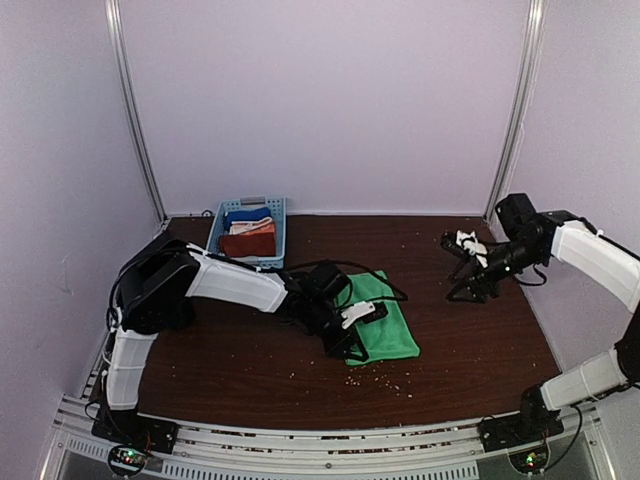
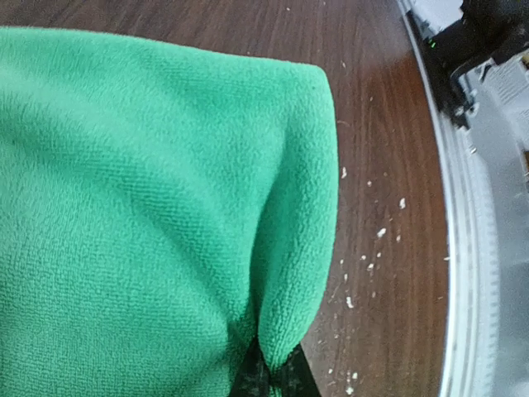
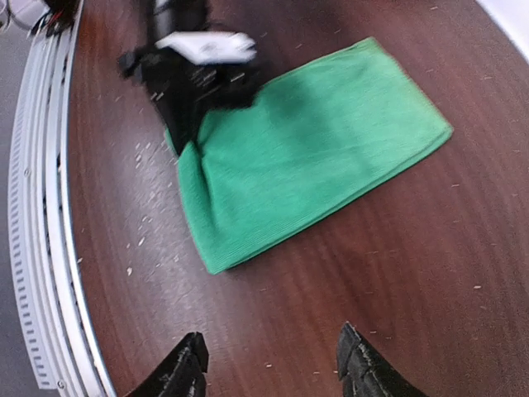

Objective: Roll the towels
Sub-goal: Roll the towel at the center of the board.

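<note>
The green towel point(image 1: 385, 322) lies flat and folded on the dark wood table, mid-centre; it also shows in the right wrist view point(image 3: 314, 149) and fills the left wrist view point(image 2: 149, 215). My left gripper point(image 1: 352, 338) is at the towel's near left corner, shut on a pinched fold of its edge point(image 2: 285, 331). The rust towel point(image 1: 248, 242) lies in the blue basket point(image 1: 278, 212) at the back left. My right gripper point(image 1: 462, 285) is open and empty, held above the table to the right of the green towel; its fingertips point(image 3: 186, 364) show over bare wood.
The basket also holds a blue cloth point(image 1: 247, 215) and a white-and-orange striped cloth point(image 1: 250, 227). Pale crumbs point(image 1: 385, 378) are scattered on the table near the front. A metal rail point(image 1: 330, 450) runs along the near edge. Walls close in on the left, back and right.
</note>
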Controlling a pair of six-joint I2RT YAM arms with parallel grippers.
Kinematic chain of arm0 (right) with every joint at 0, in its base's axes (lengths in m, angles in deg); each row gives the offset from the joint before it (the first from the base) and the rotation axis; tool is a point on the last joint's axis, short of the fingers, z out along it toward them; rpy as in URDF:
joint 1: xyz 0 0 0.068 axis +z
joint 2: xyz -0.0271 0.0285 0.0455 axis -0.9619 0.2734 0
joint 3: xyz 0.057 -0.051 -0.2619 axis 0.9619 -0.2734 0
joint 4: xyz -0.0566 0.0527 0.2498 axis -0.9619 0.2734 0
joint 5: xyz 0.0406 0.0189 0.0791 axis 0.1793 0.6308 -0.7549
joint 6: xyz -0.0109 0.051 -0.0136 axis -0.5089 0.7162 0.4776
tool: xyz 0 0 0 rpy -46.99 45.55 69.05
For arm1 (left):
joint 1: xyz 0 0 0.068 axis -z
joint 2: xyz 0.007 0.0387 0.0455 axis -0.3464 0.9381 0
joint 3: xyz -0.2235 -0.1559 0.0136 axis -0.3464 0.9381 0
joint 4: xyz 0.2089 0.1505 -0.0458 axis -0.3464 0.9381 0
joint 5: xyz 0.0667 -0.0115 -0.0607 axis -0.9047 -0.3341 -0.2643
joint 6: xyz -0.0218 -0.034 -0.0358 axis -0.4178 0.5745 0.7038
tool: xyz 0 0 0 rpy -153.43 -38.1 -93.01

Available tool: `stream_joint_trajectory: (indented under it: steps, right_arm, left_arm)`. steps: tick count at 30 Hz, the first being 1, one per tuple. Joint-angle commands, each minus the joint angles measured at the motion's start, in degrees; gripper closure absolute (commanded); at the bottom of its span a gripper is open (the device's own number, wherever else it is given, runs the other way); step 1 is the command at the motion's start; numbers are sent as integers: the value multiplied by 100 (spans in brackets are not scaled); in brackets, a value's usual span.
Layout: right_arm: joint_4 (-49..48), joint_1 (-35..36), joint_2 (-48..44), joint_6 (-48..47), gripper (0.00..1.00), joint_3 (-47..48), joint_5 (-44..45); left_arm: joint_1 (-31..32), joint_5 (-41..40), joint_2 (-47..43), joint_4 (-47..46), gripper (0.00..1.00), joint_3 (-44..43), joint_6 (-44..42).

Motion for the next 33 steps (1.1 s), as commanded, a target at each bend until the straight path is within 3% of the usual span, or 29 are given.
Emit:
stream_joint_trajectory:
  steps: [1, 7, 14, 21, 25, 29, 31, 33]
  right_arm:
    - [-187, 774, -359, -393, 45, -767, 775]
    - [-1732, 1775, -534, 308, 42, -1472, 1036]
    - [-2789, 2737, 471, 526, 39, -1511, 1488]
    - [-3346, 3254, 1213, 836, 43, -1352, 1721]
    - [-3362, 3277, 1545, 784, 54, -1292, 1769]
    - [-3140, 3276, 1908, 708, 80, -1133, 1670]
    - [-2940, 3270, 2094, 711, 87, -999, 1611]
    - [-2752, 3268, 2132, 746, 90, -918, 1532]
  left_arm:
    - [-305, 1895, 572, 38, 100, -234, 1408]
    - [-462, 2227, 898, -34, 100, -292, 1880]
    - [-569, 2094, 860, -108, 100, -143, 1960]
    - [-599, 2010, 841, -193, 100, -50, 1984]
    - [-613, 1999, 821, -198, 100, -7, 1979]
    - [-617, 1969, 768, -175, 100, -18, 1954]
    - [-619, 1924, 727, -140, 100, -21, 1919]
    - [-626, 1832, 618, -33, 93, -6, 1737]
